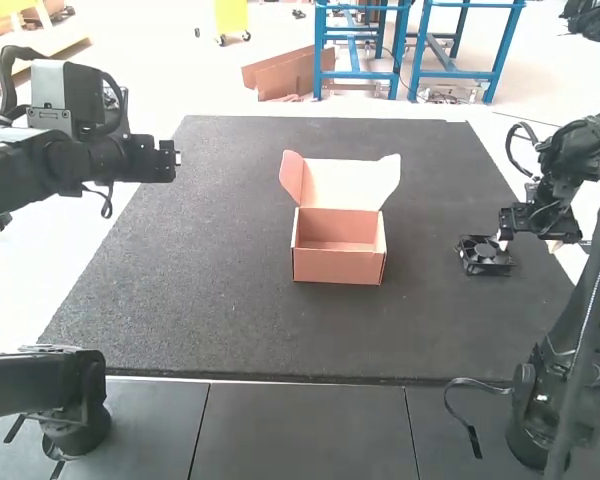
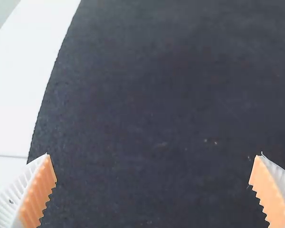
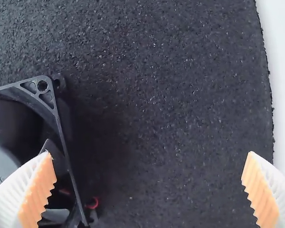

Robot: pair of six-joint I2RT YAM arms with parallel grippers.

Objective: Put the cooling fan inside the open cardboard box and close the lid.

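The black square cooling fan (image 1: 483, 255) lies flat on the right side of the mat, well right of the cardboard box (image 1: 338, 247). The box stands at the mat's middle with its lid (image 1: 340, 180) raised at the back and its inside bare. My right gripper (image 1: 528, 240) hangs open just above the fan's right edge. In the right wrist view one finger (image 3: 35, 190) sits over the fan's frame (image 3: 19, 118) and the other finger (image 3: 261, 190) is over bare mat; the right gripper (image 3: 147, 190) holds nothing. My left gripper (image 1: 172, 158) (image 2: 152, 194) is open, raised over the mat's far left.
A black rubber mat (image 1: 220, 270) covers the table, and its left border meets the white tabletop (image 2: 19, 71). The mat's right border (image 3: 266, 57) runs close to the right gripper. Both arm bases (image 1: 70, 400) stand at the front corners.
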